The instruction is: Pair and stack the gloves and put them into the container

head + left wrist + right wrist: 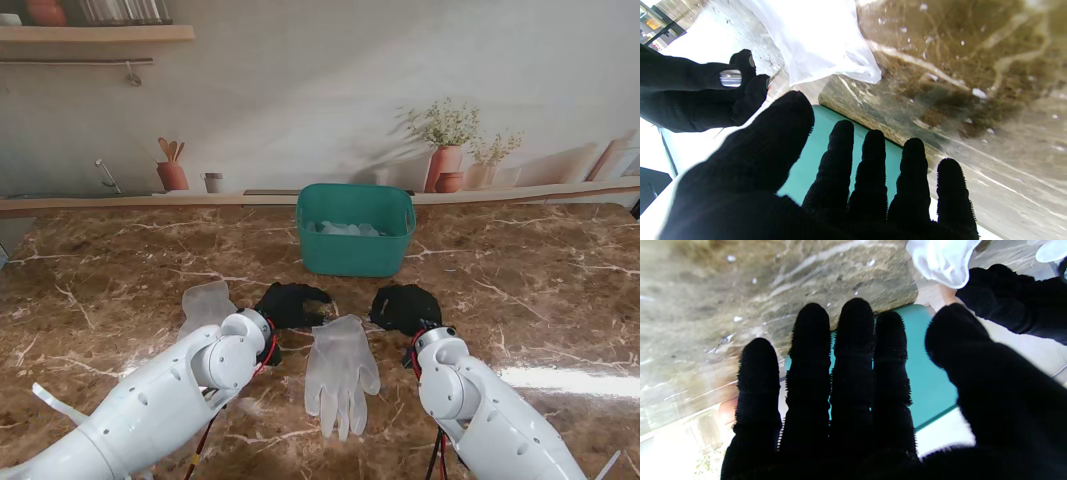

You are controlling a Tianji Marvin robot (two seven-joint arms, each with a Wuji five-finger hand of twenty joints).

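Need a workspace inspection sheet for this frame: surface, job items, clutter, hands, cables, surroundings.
Surface: brown marble-pattern table, glare patch on my right.
Job's things: translucent glove flat at centre; second translucent glove to the left, partly behind the left wrist; teal container farther from me, pale items already inside.
Clutter: nothing seen.
Hands: left robot hand and right robot hand, both in black knit, fingers spread, holding nothing.
Cables: red and black wires at both wrists.
Surroundings: kitchen-print backdrop with shelves and plant pots.

Tub (355, 250) at the table's (560, 300) far edge, gloves (343, 229) inside; one glove (341, 372) centre, another (205, 304) left, left hand between them.
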